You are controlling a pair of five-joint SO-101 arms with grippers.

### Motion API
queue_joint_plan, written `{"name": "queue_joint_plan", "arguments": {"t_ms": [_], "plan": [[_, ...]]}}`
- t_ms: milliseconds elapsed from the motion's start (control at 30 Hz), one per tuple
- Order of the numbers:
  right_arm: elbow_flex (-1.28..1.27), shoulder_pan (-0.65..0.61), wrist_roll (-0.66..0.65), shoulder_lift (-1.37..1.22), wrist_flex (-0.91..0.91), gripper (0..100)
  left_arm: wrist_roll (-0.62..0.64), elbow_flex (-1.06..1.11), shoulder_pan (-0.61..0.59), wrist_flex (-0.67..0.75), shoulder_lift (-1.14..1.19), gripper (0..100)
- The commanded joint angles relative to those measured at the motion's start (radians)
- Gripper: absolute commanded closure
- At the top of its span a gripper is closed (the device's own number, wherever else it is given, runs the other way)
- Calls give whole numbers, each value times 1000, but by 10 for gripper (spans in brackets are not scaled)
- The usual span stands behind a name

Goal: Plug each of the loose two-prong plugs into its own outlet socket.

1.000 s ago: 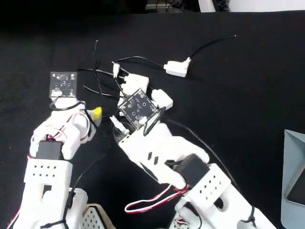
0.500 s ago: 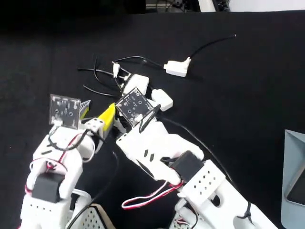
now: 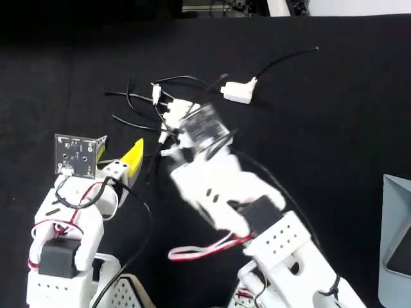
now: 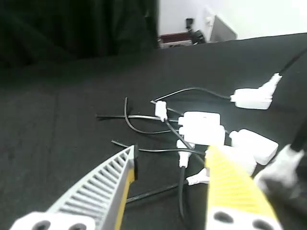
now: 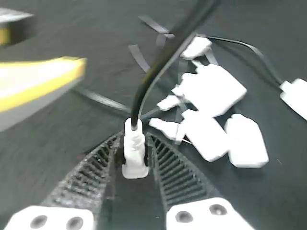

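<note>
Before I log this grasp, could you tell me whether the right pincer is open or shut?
Shut: the right pincer grips a small white plug from both sides, its black cord rising away.

The black table (image 3: 334,128) takes in almost all the light and stays dark and flat, with no clear shadows on it. The light seems to come from above. In the left wrist view the white plugs (image 4: 201,129) glare and lose their surface detail, and the wall (image 4: 182,14) behind the table's far edge is washed out. The held plug (image 5: 134,155) is lit evenly.
</note>
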State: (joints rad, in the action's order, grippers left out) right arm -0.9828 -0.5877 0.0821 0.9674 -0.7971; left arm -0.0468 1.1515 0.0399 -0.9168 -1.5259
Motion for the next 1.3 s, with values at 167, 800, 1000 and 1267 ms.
{"name": "queue_joint_plan", "arguments": {"t_ms": [167,800,1000,1267], "plan": [[-79,269,103,-8,256,985,-75,-222,36,-2,529,674],[-166,571,339,-8,557,985,-390,-866,170,117,1487,675],[-168,569,339,-10,554,985,-391,-1038,157,135,1668,676],[-168,569,334,-10,554,985,-482,-1208,122,130,1883,683]]}}
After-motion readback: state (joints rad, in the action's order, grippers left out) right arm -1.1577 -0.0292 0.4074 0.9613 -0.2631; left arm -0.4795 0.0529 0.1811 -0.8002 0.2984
